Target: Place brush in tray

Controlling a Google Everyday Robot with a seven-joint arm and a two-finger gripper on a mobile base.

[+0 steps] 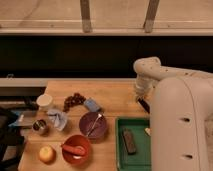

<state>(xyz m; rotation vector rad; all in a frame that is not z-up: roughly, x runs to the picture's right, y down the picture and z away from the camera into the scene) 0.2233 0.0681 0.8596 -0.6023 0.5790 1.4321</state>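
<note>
The green tray [120, 150] sits at the table's front right, partly hidden by my white arm. A flat dark block [129, 141] lies in it, and a small pale piece [147, 131] shows at its right side. My gripper [140, 99] is at the end of the arm, just beyond the middle of the tray's far edge. A slim dark stick, the brush [144, 105], shows right under the gripper, angled toward the tray. The gripper holds it.
A purple bowl [93, 125] with a utensil stands left of the tray. A red bowl [76, 148], an apple [46, 154], grapes [75, 100], a white cup [45, 101], a blue packet [92, 105] and a can [40, 126] fill the table's left.
</note>
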